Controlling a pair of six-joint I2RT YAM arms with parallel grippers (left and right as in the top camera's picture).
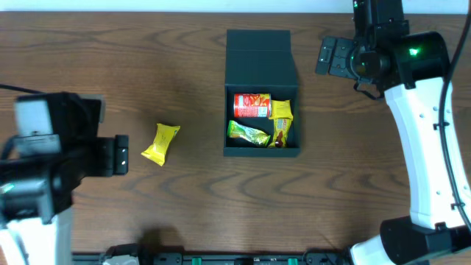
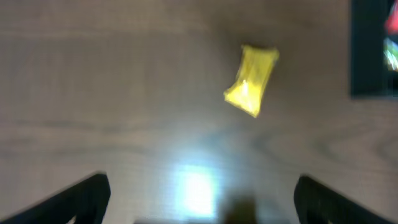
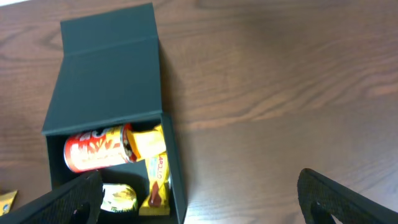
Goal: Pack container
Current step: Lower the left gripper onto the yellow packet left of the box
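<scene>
The dark teal container (image 1: 262,152) sits mid-table with its flap lid (image 1: 261,56) folded back. Inside lie a red can (image 1: 252,105), a green packet (image 1: 248,133) and yellow packets (image 1: 282,110). A loose yellow packet (image 1: 160,143) rests on the table to the container's left. My left gripper (image 1: 120,155) is open, just left of that packet, which shows blurred ahead in the left wrist view (image 2: 251,79). My right gripper (image 1: 333,57) hangs open and empty off the container's far right corner; its wrist view shows the container (image 3: 175,168) and can (image 3: 96,148).
Bare brown wood table (image 1: 368,169) surrounds the container. The white right arm (image 1: 419,147) runs down the right side. The left arm's body (image 1: 44,147) covers the near-left corner.
</scene>
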